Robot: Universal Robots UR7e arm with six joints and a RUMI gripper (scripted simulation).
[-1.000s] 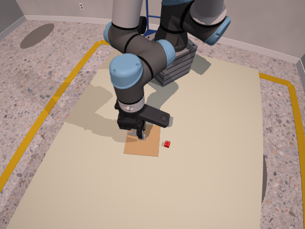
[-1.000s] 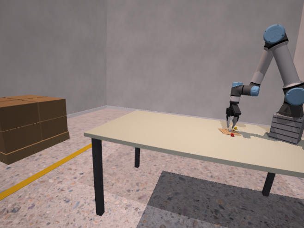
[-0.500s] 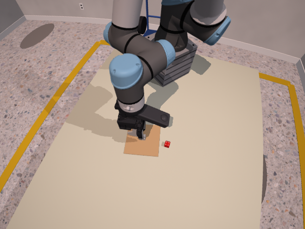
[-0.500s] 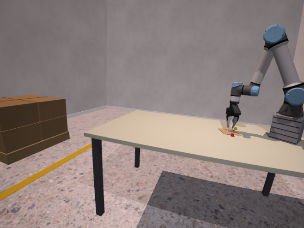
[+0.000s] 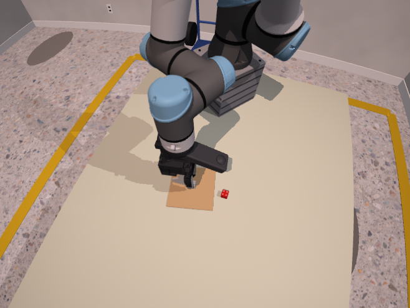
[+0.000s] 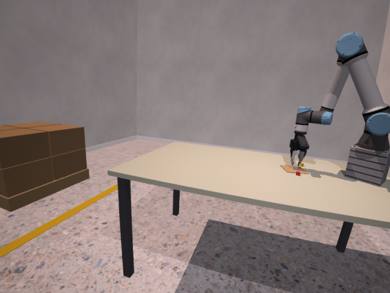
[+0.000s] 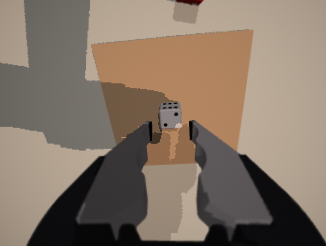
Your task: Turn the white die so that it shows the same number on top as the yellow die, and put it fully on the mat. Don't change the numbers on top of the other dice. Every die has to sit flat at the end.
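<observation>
The white die (image 7: 170, 116) sits flat on the orange mat (image 7: 175, 90), in the arm's shadow. Its pips are too small to read for certain. My gripper (image 7: 170, 122) hangs just above it, with the fingers apart by more than the die's width and not touching it. In the top view the gripper (image 5: 187, 184) stands over the mat's (image 5: 192, 192) back left part and hides the white die. The yellow die (image 6: 301, 164) shows only in the exterior view, just behind the mat, and its top number is too small to read.
A red die (image 5: 224, 194) lies on the table just right of the mat; it also shows at the top edge of the wrist view (image 7: 188, 1). The robot's grey base block (image 5: 238, 89) stands at the back of the table.
</observation>
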